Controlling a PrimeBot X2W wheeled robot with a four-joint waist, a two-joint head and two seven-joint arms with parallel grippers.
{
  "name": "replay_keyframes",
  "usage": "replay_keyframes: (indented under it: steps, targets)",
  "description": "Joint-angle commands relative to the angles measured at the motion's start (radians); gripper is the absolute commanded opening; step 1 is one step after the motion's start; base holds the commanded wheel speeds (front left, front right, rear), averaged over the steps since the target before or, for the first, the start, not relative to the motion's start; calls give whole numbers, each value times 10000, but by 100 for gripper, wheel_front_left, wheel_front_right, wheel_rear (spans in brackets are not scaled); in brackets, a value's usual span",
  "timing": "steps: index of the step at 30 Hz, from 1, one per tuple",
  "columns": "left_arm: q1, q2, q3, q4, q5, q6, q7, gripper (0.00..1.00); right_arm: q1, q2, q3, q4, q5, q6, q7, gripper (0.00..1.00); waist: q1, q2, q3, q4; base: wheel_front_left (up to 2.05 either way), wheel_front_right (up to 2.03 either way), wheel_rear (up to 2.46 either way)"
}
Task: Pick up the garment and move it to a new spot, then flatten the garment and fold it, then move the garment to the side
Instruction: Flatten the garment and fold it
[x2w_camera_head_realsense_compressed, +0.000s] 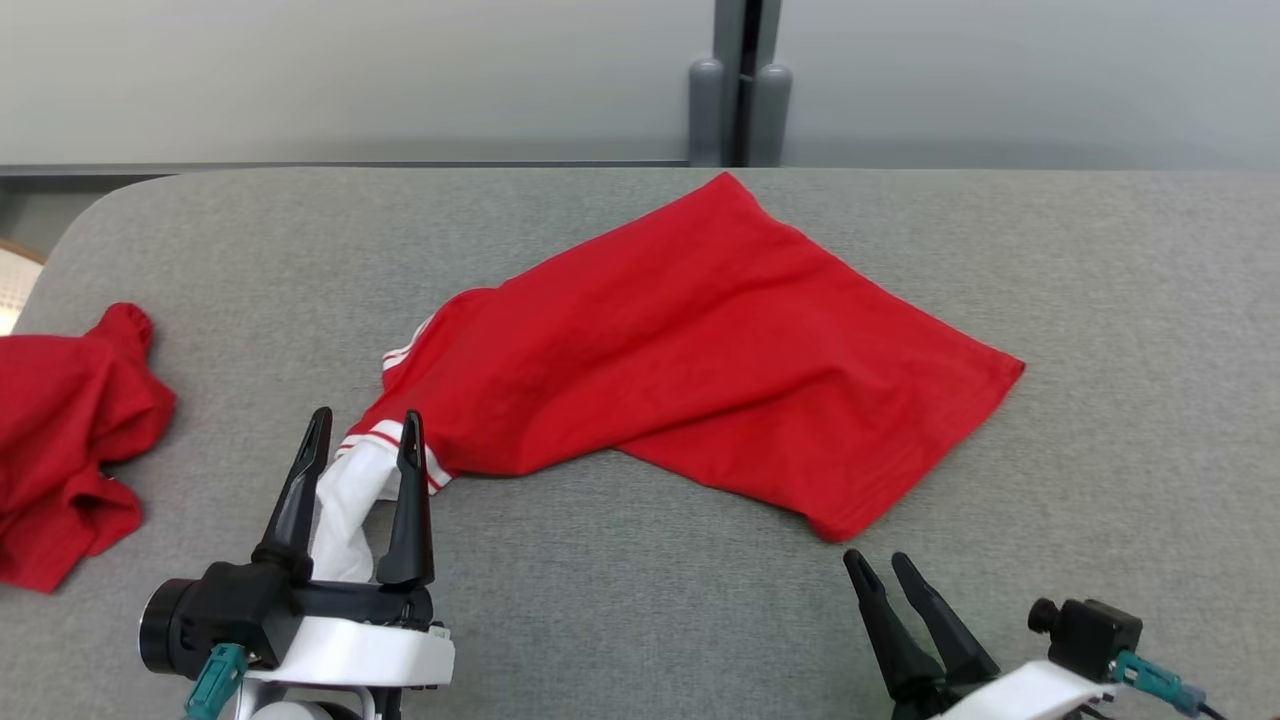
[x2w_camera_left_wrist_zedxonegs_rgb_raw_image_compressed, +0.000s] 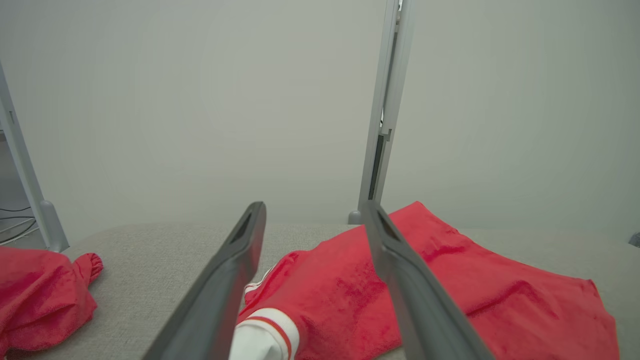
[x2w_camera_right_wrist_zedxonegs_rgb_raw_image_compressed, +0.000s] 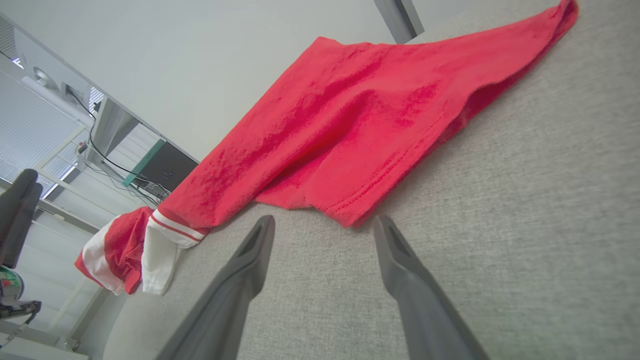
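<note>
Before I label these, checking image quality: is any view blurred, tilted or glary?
Head view: sharp, evenly lit, no glare on the red shirt. Left wrist view: left gripper close and softly blurred. Right wrist view: strongly tilted, grey table slanting.

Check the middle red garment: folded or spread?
Folded over, roughly: the garment shows one red layer over another along its near edge; a white sleeve sticks out at its left end.

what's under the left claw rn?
The white sleeve of the red garment lies on the grey table, between the fingers of the open left claw. The claw's body hides the sleeve's end; contact can't be judged.
</note>
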Motion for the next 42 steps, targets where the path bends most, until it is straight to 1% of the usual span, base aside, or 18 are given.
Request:
replay_keyframes:
  steps: [1, 3, 6, 9, 13, 16, 18, 21, 24, 25, 26, 27, 28, 29, 32, 38, 40, 42]
  targets:
    - [12, 33, -31, -23, 145, 36, -16, 100, -301, 61, 109, 141, 651, 0, -7, 100, 0, -1, 28, 241, 0, 0, 0]
    - [40, 33, -58, -45, 182, 75, -15, 100, -630, 117, 331, 390, 1621, 0, -7, 100, 0, -1, 63, 441, 0, 0, 0]
    - [79, 30, -54, -36, 204, 100, -15, 100, -1158, 31, 703, 835, 2716, 0, 28, 100, 0, -1, 123, 734, 0, 0, 0]
    - [50, 30, -71, -52, 206, 102, -16, 100, -1570, -67, 922, 1361, 3490, 1, 83, 100, 0, -1, 183, 1022, 0, 0, 0]
    - [-10, 33, -72, -105, 136, 168, -16, 100, -1553, -355, 918, 1933, 4024, 1, 48, 100, 0, -1, 240, 1395, 0, 0, 0]
    - [94, 25, 41, -144, 25, 259, -15, 100, -1325, -563, 840, 2087, 4186, 0, 40, 100, 0, -1, 334, 1439, 0, 0, 0]
    - [66, 34, -60, -63, 16, 193, -16, 100, -1060, -637, 737, 2343, 4404, -12, 27, 100, 0, -1, 383, 1533, 0, 0, 0]
    - [47, 30, -117, -109, -23, 262, -15, 100, -1087, -566, 916, 2655, 4405, -20, 33, 100, 0, -1, 407, 1536, 0, 0, 0]
    - [-11, 31, -106, -99, -45, 281, -15, 100, -1471, -458, 1290, 3124, 4218, -17, 120, 100, 0, -1, 458, 1512, 0, 0, 0]
    - [-49, 31, -118, -96, -50, 281, -16, 100, -1637, -400, 1434, 3329, 4145, -11, 210, 77, 0, -1, 475, 1507, 0, 0, 0]
    - [-82, 33, -120, -100, -54, 282, -16, 100, -1794, -313, 1554, 3513, 4075, -11, 262, 69, 0, -1, 492, 1503, 0, 0, 0]
    - [-82, 33, -120, -100, -54, 282, -16, 100, -1794, -313, 1554, 3513, 4075, -11, 262, 69, 0, -1, 492, 1503, 0, 0, 0]
    - [-112, 31, -123, -107, -67, 282, -16, 100, -1925, -253, 1666, 3748, 3947, -11, 312, 38, 0, -1, 507, 1500, 0, 0, 0]
    - [-139, 31, -119, -112, -107, 283, -16, 100, -2062, -227, 1822, 4003, 3804, -11, 394, 0, 0, -1, 517, 1500, 0, 0, 0]
    - [-170, 31, -96, -92, -207, 318, -15, 100, -2320, -119, 2190, 4640, 3430, -13, 484, 0, 0, -1, 533, 1507, 0, 0, 0]
    - [-31, 30, -55, -49, -426, 413, -16, 100, -2821, -286, 2542, 5621, 2197, -26, 214, 0, 0, -1, 498, 1410, 0, 0, 0]
    - [-7, 33, -17, -35, -492, 442, -15, 100, -2928, -395, 2659, 5926, 1622, -46, 177, 0, 0, -1, 478, 1344, 0, 0, 0]
    - [-13, 28, 24, -49, -537, 454, -16, 100, -3109, -539, 2871, 6387, 725, -63, 160, 0, 0, -1, 459, 1251, 0, 0, 0]
